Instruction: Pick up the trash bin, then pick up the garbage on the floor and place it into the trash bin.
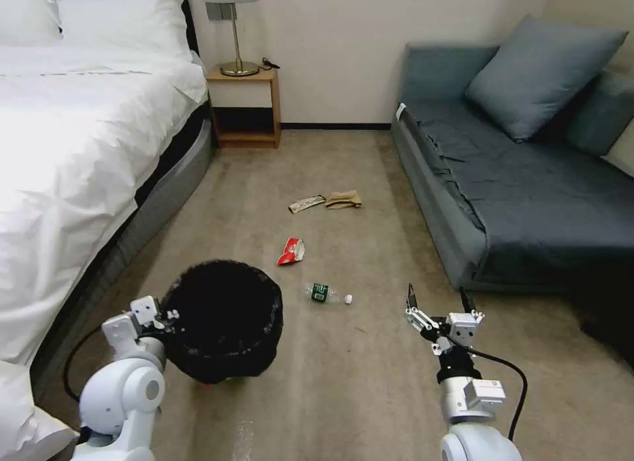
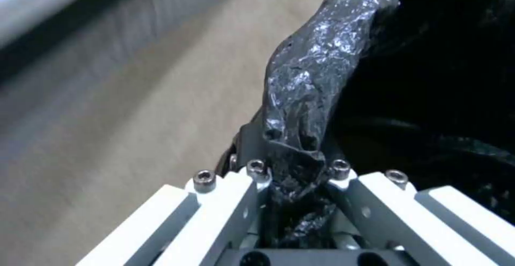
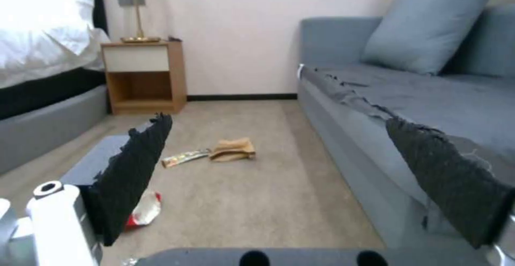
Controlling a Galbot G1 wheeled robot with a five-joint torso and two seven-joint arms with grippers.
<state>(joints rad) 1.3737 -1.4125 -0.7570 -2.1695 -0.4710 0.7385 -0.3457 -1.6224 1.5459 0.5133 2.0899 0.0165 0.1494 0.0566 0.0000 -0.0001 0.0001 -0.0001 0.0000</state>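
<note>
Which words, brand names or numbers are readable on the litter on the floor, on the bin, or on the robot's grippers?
None can be read.
Bottle: green label, print too small.
Red-white snack wrapper: crumpled, print blurred.
Long yellowish wrapper: printed, too small to read.
Tan paper bag: no text visible.
Trash bin, held at its rim by the left gripper: no label visible.
Right gripper, open above the carpet: no markings visible.

Trash bin (image 1: 224,319) at left gripper (image 1: 165,314), four litter pieces on carpet (image 1: 370,395) ahead.

carpet (image 1: 370,382); bottle (image 1: 325,294); wrappers (image 1: 290,251)
</note>
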